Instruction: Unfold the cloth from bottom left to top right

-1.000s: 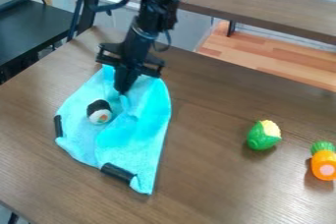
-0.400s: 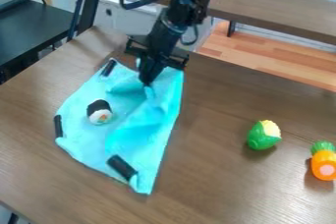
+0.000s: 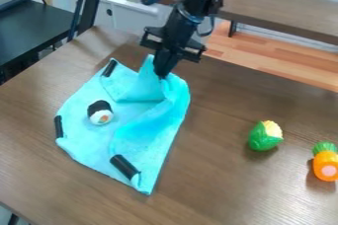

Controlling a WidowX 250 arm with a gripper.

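As the hand [image 3: 162, 74] pinches a raised fold of the turquoise cloth [image 3: 82, 132] on the worktop [image 3: 224, 184], too hard a pull could drag it whole and topple the toy sushi [image 3: 100, 113].

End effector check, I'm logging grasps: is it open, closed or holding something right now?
End effector: closed, holding the blue cloth by a bunched fold near its far edge.
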